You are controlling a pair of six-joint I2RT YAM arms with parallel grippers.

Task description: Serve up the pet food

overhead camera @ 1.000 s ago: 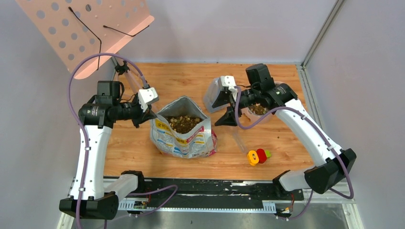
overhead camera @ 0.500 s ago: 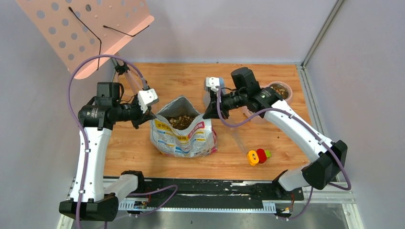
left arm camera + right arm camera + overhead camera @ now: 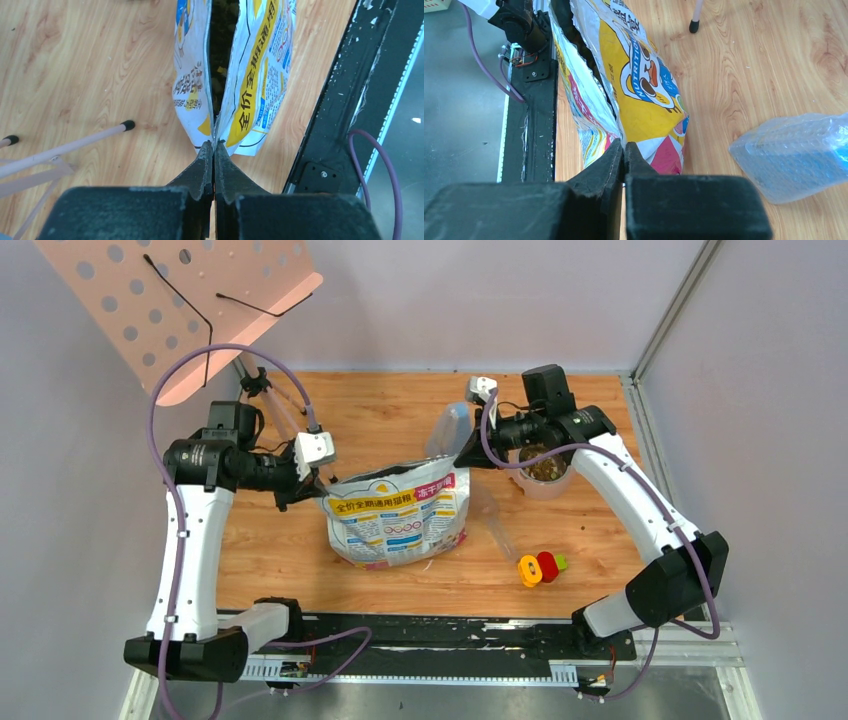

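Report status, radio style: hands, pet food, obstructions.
Left hand shut on bag corner. Right hand shut on opposite corner. Pet food inside, mouth nearly closed. Clear plastic container near right hand.

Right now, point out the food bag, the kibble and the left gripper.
food bag [image 3: 400, 525]: top view, printed front panel.
kibble [image 3: 543, 468]: top view, heap in clear bowl.
left gripper [image 3: 214, 146]: left wrist view, between its shut fingertips.
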